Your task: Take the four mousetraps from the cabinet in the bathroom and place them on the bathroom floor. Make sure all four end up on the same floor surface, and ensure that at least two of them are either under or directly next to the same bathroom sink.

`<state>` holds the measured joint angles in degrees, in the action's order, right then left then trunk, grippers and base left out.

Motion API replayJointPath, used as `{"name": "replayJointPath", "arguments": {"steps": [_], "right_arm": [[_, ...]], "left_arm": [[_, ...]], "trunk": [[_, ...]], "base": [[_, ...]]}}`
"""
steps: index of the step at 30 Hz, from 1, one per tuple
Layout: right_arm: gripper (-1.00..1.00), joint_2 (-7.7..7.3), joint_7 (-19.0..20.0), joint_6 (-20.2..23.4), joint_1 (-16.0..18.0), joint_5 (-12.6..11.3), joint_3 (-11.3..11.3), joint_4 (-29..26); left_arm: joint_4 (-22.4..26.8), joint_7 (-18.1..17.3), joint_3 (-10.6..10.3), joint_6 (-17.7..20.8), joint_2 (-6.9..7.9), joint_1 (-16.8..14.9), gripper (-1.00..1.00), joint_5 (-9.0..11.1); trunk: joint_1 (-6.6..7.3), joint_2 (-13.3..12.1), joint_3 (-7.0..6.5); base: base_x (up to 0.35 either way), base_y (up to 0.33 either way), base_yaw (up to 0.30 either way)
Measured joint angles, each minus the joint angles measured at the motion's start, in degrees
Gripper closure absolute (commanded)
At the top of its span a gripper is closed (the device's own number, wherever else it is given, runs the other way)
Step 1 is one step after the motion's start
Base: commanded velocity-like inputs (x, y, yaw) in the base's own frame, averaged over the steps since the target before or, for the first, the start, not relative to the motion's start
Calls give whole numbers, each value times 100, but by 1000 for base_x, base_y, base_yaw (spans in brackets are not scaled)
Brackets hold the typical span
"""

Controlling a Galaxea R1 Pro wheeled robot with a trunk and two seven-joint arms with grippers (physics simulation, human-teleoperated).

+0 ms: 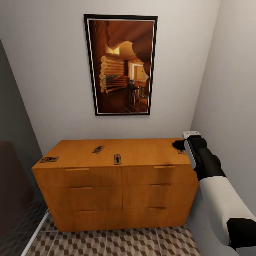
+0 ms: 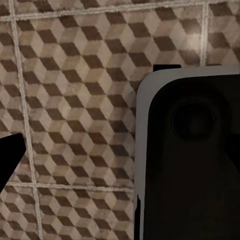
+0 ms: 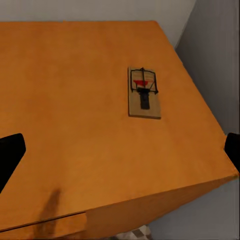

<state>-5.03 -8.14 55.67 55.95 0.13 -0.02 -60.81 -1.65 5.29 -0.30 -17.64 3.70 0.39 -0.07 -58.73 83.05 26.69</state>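
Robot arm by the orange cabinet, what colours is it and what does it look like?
The right arm is smooth and rounded, made of white shell sections with black sections between them, like bands. Near the end it is mostly black with a white strip along one side and a small white block at the tip. The right wrist view shows two black fingertips of its gripper. No loose cables show.

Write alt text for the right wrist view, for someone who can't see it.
A single mousetrap lies flat on the smooth orange-brown top of the cabinet, near its far corner by the grey wall, red spot visible under the dark wire. The right gripper hovers above the top with its jaws spread wide, their dark tips at both edges of the picture, holding nothing.
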Motion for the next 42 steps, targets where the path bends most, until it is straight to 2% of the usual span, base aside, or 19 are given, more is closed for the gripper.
{"name": "replayJointPath", "arguments": {"steps": [5,10,20,28,36,42], "right_arm": [[-100,-173,157,0,-5,-9,0,17],[-100,-269,318,0,-8,-3,-7,23],[-100,-370,461,0,-14,0,-42,30],[-100,-546,560,-5,-24,2,-44,86],[-100,-655,638,-10,-26,0,-44,139],[-100,-709,651,-156,-26,-1,-44,274]], "left_arm": [[-4,0,0,2,0,0,-100,0],[-2,0,0,-3,0,0,-100,0],[-8,0,0,1,-8,0,-100,0],[-9,0,0,2,-9,0,-100,0],[-9,0,0,1,-9,0,-100,0],[-9,1,0,-4,-9,0,-100,12]], "trunk": [[0,0,0],[0,0,0],[0,0,0],[0,0,0],[0,0,0],[0,0,0]], "base": [[0,0,0],[0,0,0],[0,0,0],[0,0,0],[0,0,0],[0,0,0]]}}
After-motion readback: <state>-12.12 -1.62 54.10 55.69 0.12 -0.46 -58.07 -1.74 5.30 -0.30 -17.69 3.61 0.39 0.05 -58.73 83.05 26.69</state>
